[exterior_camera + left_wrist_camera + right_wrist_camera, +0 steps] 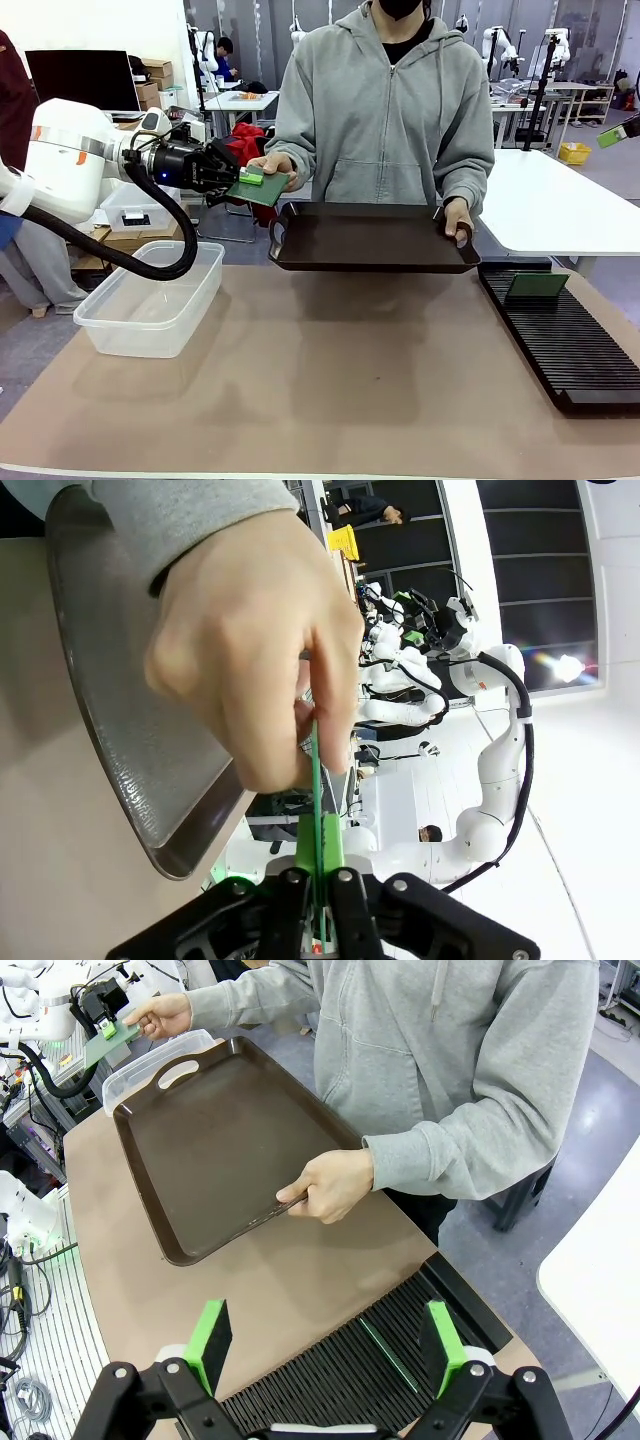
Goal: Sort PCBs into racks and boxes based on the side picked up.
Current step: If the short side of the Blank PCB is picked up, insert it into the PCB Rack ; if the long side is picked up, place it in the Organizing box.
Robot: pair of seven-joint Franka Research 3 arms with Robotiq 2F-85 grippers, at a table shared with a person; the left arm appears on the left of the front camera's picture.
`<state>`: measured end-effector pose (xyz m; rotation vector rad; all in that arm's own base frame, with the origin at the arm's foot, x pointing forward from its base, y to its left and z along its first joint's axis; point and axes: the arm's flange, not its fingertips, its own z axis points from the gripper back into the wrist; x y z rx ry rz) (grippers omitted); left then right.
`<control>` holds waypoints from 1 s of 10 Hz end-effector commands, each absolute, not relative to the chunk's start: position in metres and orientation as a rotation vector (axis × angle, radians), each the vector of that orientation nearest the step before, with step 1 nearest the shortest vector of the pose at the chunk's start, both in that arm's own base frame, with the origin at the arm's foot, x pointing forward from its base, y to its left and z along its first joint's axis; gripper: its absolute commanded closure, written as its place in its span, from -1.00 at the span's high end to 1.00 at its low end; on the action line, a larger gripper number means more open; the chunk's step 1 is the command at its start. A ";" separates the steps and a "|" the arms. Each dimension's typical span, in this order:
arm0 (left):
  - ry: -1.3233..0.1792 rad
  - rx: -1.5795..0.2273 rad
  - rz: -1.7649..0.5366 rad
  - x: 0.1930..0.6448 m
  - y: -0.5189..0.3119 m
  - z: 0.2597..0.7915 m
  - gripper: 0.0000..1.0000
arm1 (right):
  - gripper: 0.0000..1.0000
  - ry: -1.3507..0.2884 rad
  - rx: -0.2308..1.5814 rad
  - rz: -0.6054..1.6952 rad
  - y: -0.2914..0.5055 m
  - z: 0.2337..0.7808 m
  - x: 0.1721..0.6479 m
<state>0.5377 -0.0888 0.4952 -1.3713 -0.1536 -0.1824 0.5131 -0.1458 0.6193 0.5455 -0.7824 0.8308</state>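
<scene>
Left gripper (232, 182), front view: clamped on one edge of a green PCB (259, 187), up in the air left of centre, above and behind the tub.
Person's hand (272, 166), front view: has the other edge of that same board, so it looks like a handover in mid-grip, both sides holding.
Tray (372, 240), front view: dark brown, bare, held off the table by the person, whose other hand (458, 220) grips its right end.
Box (150, 297), front view: clear tub on the mat, down and left of the gripper, nothing in it that I can see.
Rack (560, 335), front view: black slotted one at the right, with a second PCB (537, 286) already standing in a far slot.
Left wrist view: board seen edge-on, running up from between the closed pads (331, 848) into the person's fingers (290, 720). Tray rim just beside it.
Right gripper (326, 1345), right wrist view: wide open, holding nothing, hovering over the rack's near end. The slotted board shows as a thin green line.
Step, my guess: taking the board from the person; the sorting drop isn't done yet.
Next move: wait for the hand to let go, then carry it to the tub or the rack, whichever fits that side.
Room: the tub is close with open air above it; a run to the rack has to clear the tray edge.
</scene>
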 end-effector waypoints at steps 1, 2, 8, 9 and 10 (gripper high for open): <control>-0.154 -1.377 -0.178 0.538 -0.089 0.494 -1.00 | 1.00 -0.787 0.560 0.830 -0.144 0.619 0.513; -0.154 -1.377 -0.178 0.538 -0.089 0.494 -1.00 | 1.00 -0.787 0.560 0.830 -0.144 0.619 0.513; -0.154 -1.377 -0.178 0.538 -0.089 0.494 -1.00 | 1.00 -0.787 0.560 0.830 -0.144 0.619 0.513; -0.154 -1.377 -0.178 0.538 -0.089 0.494 -1.00 | 1.00 -0.787 0.560 0.830 -0.144 0.619 0.513; -0.154 -1.377 -0.178 0.538 -0.089 0.494 -1.00 | 1.00 -0.787 0.560 0.830 -0.144 0.619 0.513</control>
